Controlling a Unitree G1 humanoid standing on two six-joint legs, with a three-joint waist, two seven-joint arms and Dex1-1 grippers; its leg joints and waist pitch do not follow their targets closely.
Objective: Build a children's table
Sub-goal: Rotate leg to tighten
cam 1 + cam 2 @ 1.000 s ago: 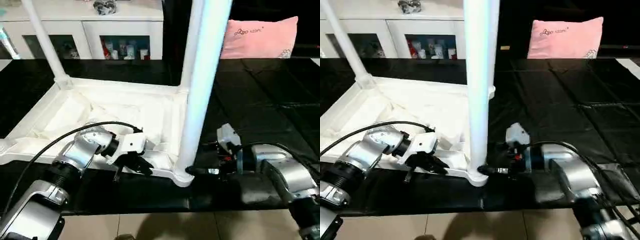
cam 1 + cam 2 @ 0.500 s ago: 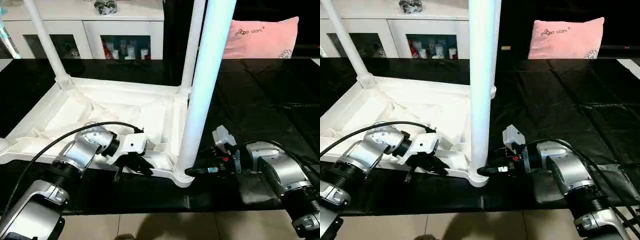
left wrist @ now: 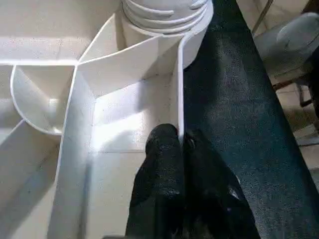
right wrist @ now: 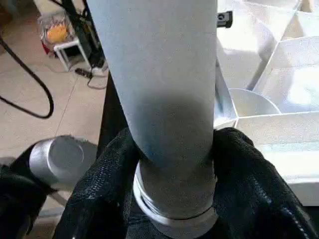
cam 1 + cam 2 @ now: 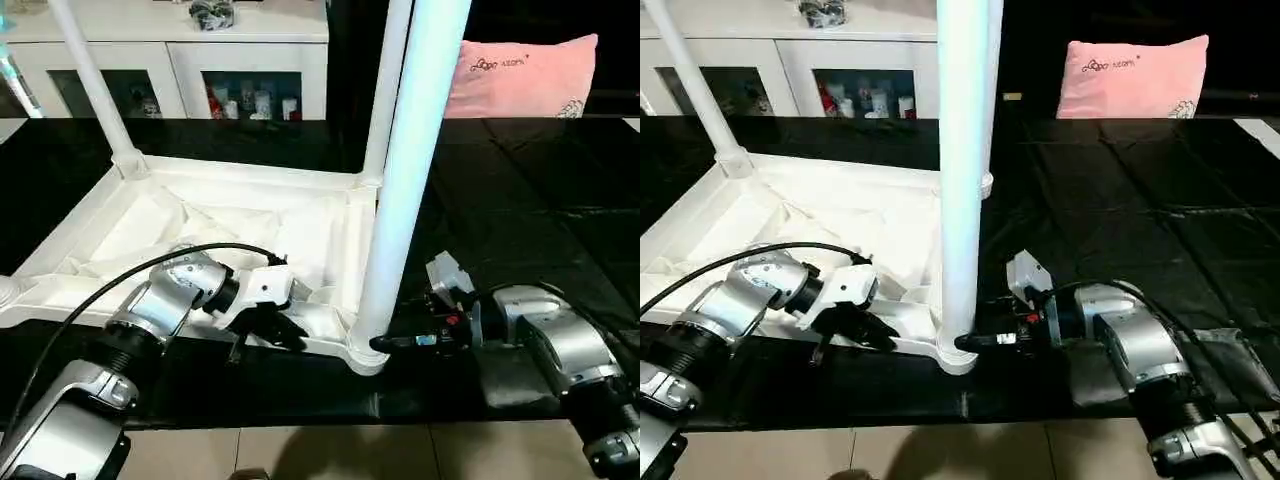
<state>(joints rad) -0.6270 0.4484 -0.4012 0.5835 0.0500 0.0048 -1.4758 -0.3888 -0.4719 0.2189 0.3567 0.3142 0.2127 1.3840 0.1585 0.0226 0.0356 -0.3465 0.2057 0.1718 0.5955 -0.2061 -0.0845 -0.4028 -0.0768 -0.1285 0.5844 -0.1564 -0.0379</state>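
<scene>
The white tabletop (image 5: 240, 172) lies upside down on the black mat, ribbed side up. Three white legs stand in its corner sockets: far left (image 5: 90, 80), far right (image 5: 388, 90) and the near right leg (image 5: 410, 170). My left gripper (image 5: 270, 335) is shut on the tabletop's near rim (image 3: 179, 89), one finger (image 3: 162, 154) inside the wall and one outside. My right gripper (image 5: 385, 342) is shut on the base of the near right leg (image 4: 159, 74), just above its socket, with a finger (image 4: 104, 174) on each side. The near left corner socket (image 5: 5, 290) sits at the picture's edge.
A white glass-doored cabinet (image 5: 170, 50) stands behind the tabletop. A pink pillow (image 5: 525, 75) lies at the back right of the black mat (image 5: 520, 200). Beige tiled floor (image 5: 330, 455) begins at the mat's near edge.
The near right leg's top has leaned slightly to the right and my right forearm has shifted a little to the left. The left gripper has stayed on the rim.
</scene>
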